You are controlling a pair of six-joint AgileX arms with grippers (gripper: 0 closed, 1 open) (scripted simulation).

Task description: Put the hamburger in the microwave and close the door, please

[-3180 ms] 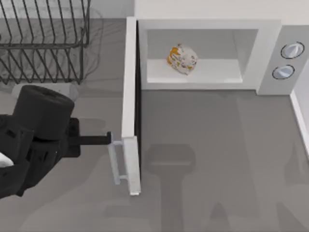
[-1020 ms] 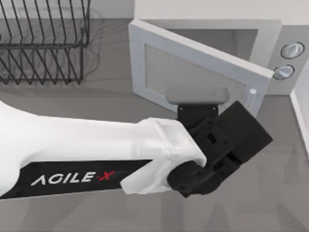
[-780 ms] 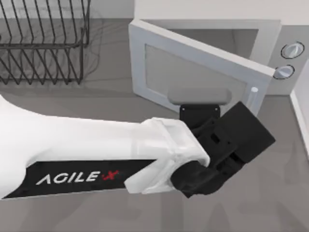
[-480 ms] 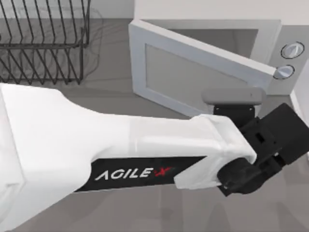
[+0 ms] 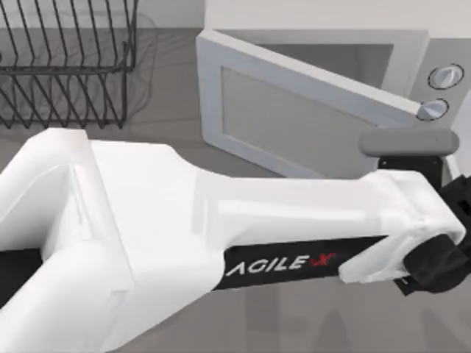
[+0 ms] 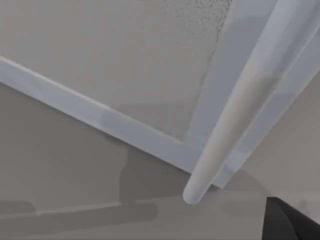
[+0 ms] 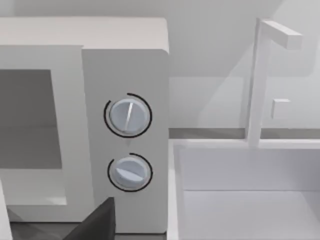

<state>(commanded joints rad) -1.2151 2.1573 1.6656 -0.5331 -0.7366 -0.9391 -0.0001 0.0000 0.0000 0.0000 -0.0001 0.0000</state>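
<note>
Door (image 5: 294, 110) stands ajar on the microwave (image 5: 412, 44), hinged at the top view's left side of the cavity. Swings across the opening at a slant, with its free edge close to the grey panel that bears the knobs (image 7: 127, 116). Leaves just a narrow wedge to shut. Hamburger presumably inside, screened by the door panel.

Left gripper (image 5: 409, 162) sits just in front of the door's free end, reached there by the long white AgileX arm stretching across the counter (image 5: 169, 118) from the left. Holds nothing that can be seen; whether it is open or shut cannot be told. From the left wrist view, looks closely at the grey window and the pale bar handle (image 6: 235, 115), which runs along the door's free edge with its lower end near the counter.

Turns on one relation: door lies straight beyond the left gripper, toward the cavity, with the handle's long axis upright. Calls, by judgement, for a short push backward on the free edge to close the last gap. Risks sliding off past the edge toward the knobs.

Right arm looks idle, its wrist camera facing the knob panel. Wire rack (image 5: 66, 66) stands well apart at far left.
</note>
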